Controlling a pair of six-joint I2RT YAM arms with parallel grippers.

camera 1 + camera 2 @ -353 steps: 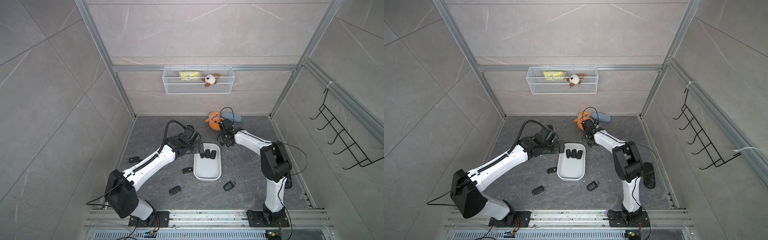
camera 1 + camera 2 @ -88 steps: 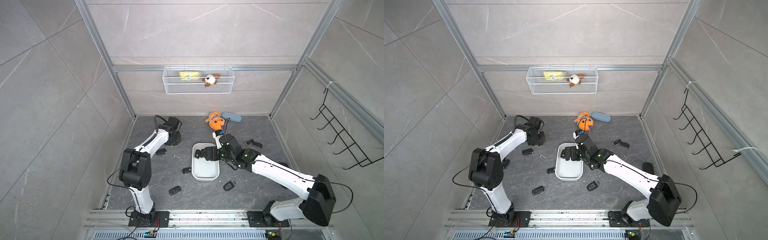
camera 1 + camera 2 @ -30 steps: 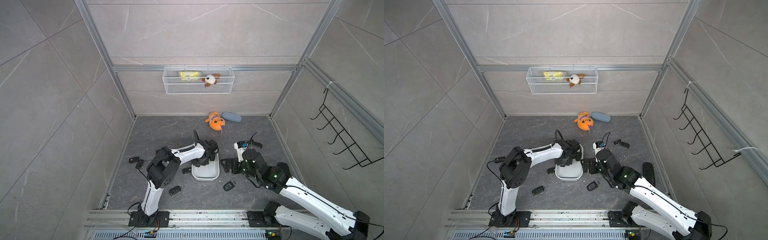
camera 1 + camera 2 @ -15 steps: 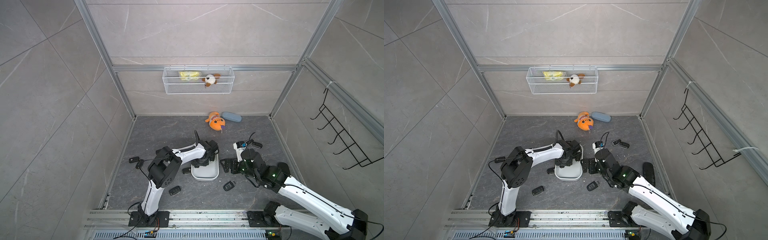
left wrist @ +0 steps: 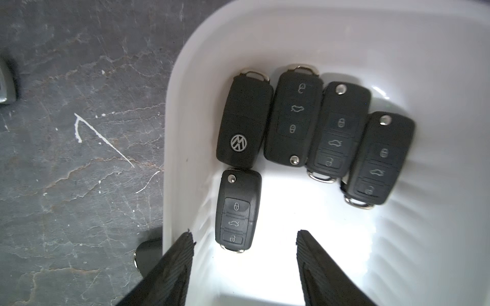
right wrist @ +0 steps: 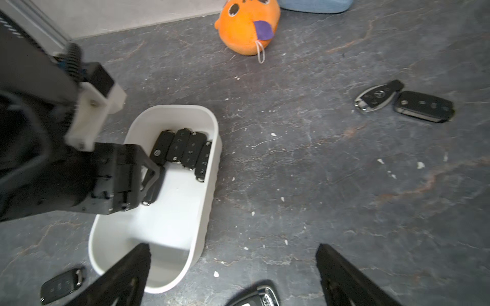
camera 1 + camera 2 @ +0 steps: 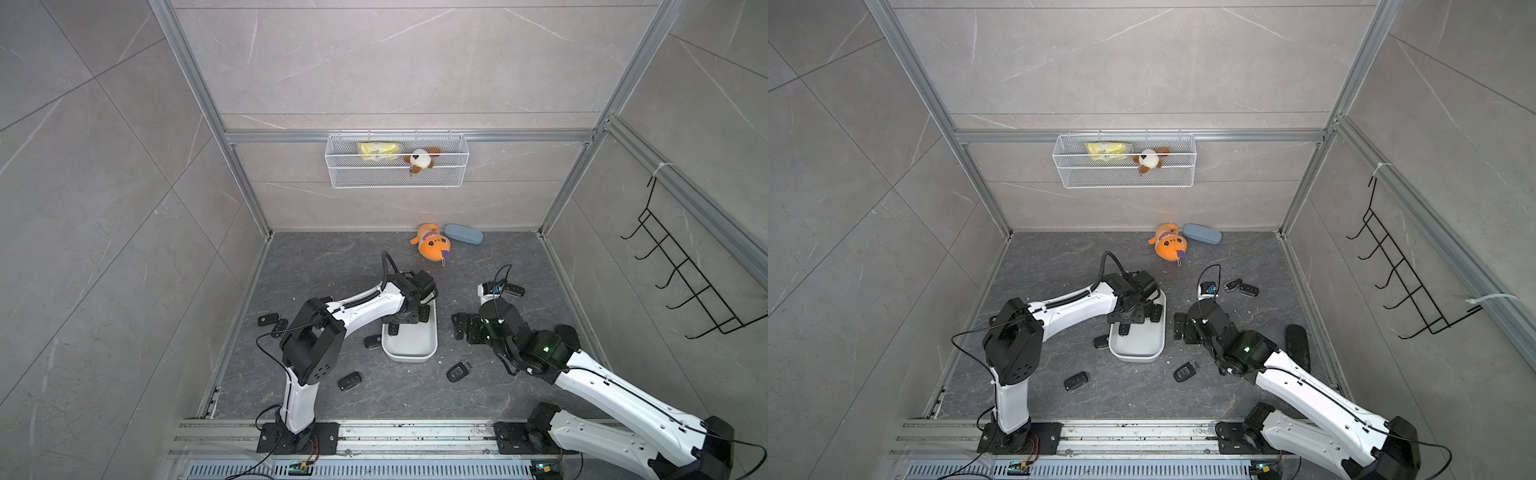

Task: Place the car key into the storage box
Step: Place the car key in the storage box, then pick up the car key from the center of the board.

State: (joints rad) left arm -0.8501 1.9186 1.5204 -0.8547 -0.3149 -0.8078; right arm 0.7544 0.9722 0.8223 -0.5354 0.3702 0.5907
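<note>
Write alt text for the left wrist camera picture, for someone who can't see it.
A white storage box holds five black car keys: four side by side and a fifth car key lying loose between the open fingers of the left gripper. Dark stone floor lies beside the box.

Brand marks and button signs on car keys; no words or numbers can be read.

In the left wrist view, a round VW badge is seen on the back of a black key fob [image 5: 244, 124] in the storage box [image 5: 397, 39]. Closed-padlock, car-with-open-boot and open-padlock signs are carried by the neighbouring fob [image 5: 293, 119] and by the end-to-end fob [image 5: 236, 212]. On the floor in the right wrist view, a three-pointed Mercedes star is shown on a silver-edged key [image 6: 377, 96]. Interlocked rings, cut by the frame edge, are made out on another key [image 6: 254, 296] there.
</note>
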